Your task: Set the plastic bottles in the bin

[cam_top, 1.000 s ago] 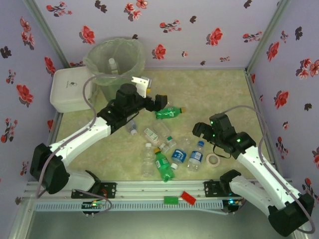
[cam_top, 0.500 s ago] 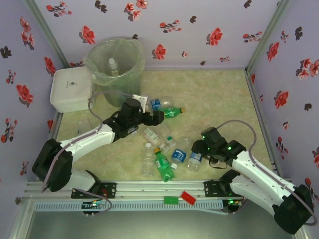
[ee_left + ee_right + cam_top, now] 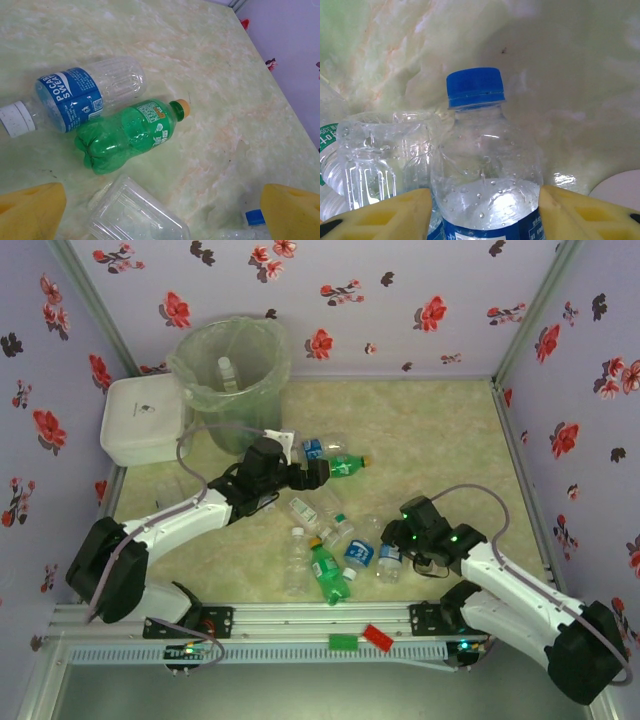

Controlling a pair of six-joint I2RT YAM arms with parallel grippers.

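The grey-green bin (image 3: 192, 378), lined with a clear bag, stands at the back left with one bottle (image 3: 227, 370) inside. Several plastic bottles lie mid-table. My left gripper (image 3: 303, 460) is open low over a green bottle (image 3: 127, 135) and a blue-labelled one (image 3: 80, 100). A clear square bottle (image 3: 135, 215) lies between its yellow fingers (image 3: 30, 210). My right gripper (image 3: 485, 215) is shut on a clear bottle with a blue cap (image 3: 487, 170), its pads (image 3: 585, 210) pressing both sides. This bottle (image 3: 390, 560) is at the front right of the pile.
A white lidded box (image 3: 143, 420) sits left of the bin. Another green bottle (image 3: 327, 573) and clear bottles (image 3: 296, 560) lie near the front rail. A crushed clear bottle (image 3: 375, 155) touches the held one. Red (image 3: 378, 637) and green (image 3: 343, 642) blocks rest on the rail.
My right gripper came down and left onto the blue-capped bottle and closed on it. My left arm dropped from beside the bin to low over the green bottle, still open.
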